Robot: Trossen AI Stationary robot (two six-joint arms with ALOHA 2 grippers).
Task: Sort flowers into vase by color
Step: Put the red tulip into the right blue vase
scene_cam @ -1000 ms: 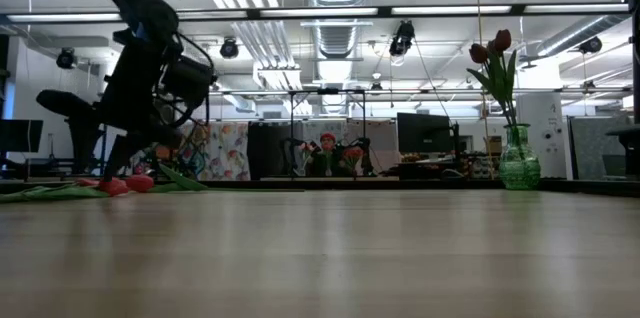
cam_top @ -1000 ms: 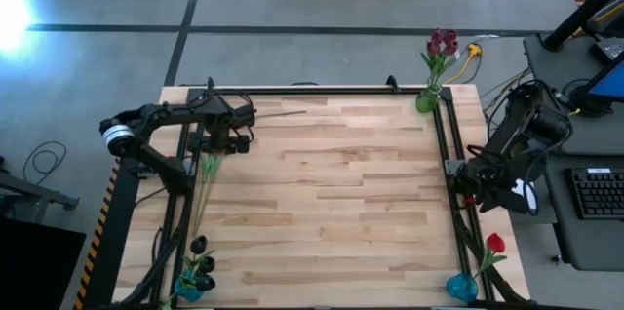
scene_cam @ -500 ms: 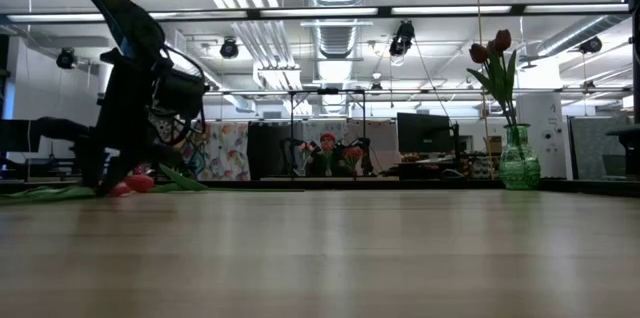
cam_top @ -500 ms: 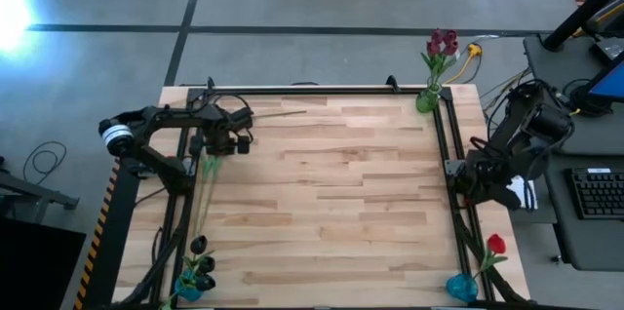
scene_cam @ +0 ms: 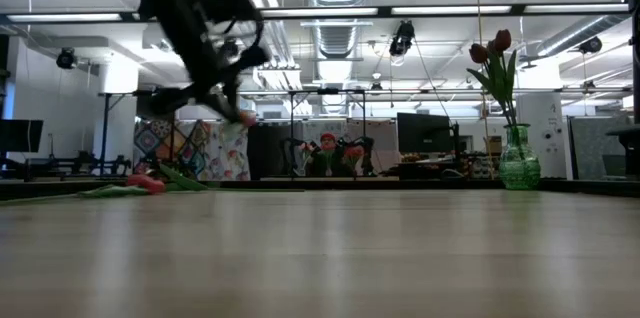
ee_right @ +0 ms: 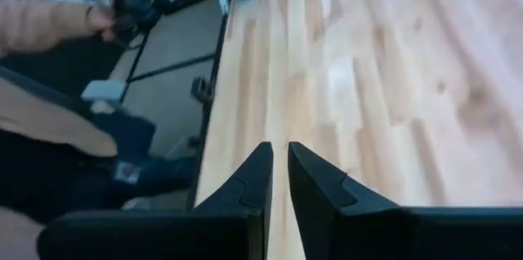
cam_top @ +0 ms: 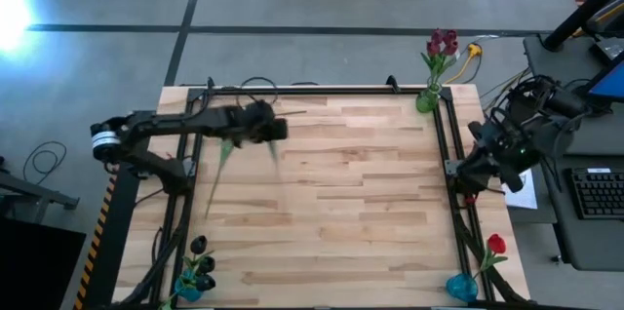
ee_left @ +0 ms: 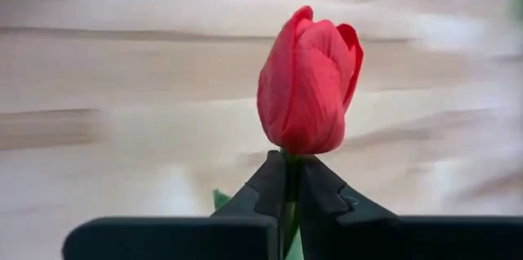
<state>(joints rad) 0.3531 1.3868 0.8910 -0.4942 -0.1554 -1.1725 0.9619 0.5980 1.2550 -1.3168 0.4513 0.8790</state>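
My left gripper (ee_left: 290,180) is shut on a red flower (ee_left: 309,84), above the far left part of the table (cam_top: 331,193). In the high view the left gripper (cam_top: 265,131) is blurred, and the green stem (cam_top: 216,178) trails from it toward the near side. More flowers (scene_cam: 146,183) lie flat on the table's left side. A green vase (cam_top: 427,101) with maroon flowers stands at the far right corner. A blue vase (cam_top: 189,287) with dark flowers stands near left, and another blue vase (cam_top: 461,288) with one red flower near right. My right gripper (ee_right: 278,162) is by the right rail, holding nothing. My left gripper pinches the flower's stem just under the red head (ee_left: 291,166) between its two fingertips. The fingers slant down, toward the table's right. The head stands out past the fingertips. The stem hangs back under the gripper; whether its lower end is off the table I cannot tell.
Black rails (cam_top: 444,144) frame the table on the left, far and right sides. The thin stem of a red flower lies near the far rail. A person's sleeve and hand (ee_right: 57,23) show beyond the near edge, and a keyboard (cam_top: 597,193) lies on the desk at the right.
My left gripper has risen from the flowers at the left rail and swung toward the table's middle, tipping less steeply. It carries a red flower, whose stem has left the pile and hangs below. My right gripper has risen a little and turned at the wrist.
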